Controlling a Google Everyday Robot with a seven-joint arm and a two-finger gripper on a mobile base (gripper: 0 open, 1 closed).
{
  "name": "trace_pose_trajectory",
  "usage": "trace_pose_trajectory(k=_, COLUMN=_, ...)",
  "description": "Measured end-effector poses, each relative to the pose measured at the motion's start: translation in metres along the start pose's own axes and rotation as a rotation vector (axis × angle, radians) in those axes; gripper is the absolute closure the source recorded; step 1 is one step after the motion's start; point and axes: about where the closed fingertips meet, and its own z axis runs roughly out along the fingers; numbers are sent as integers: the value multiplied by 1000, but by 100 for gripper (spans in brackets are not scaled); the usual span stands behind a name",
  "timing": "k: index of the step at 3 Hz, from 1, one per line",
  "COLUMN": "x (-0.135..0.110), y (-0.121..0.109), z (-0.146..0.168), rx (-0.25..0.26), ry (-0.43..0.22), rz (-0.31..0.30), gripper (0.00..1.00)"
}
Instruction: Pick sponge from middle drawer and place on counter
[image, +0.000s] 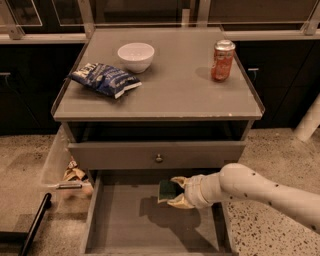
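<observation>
Sponge (165, 189) part-hidden in tool (173, 192), mid drawer (131, 226)

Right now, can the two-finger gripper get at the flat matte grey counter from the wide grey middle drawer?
Probably yes. The gripper, shut on the green-and-yellow sponge, has open space above the drawer; the counter is bare at front centre, between blue snack bag and red can.

White dotted arm (260, 192), tip claw (171, 190) seemingly tan
</observation>
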Motion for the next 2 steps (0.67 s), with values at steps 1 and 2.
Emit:
trace_pose_trajectory(k=1, x=-21, y=5, z=-21, rx=20, ry=-6, rz=-40, gripper=100)
trace_pose_trajectory(k=2, x=-57, y=6, z=-56, rx=44, ry=-12, rz=-102, gripper=100)
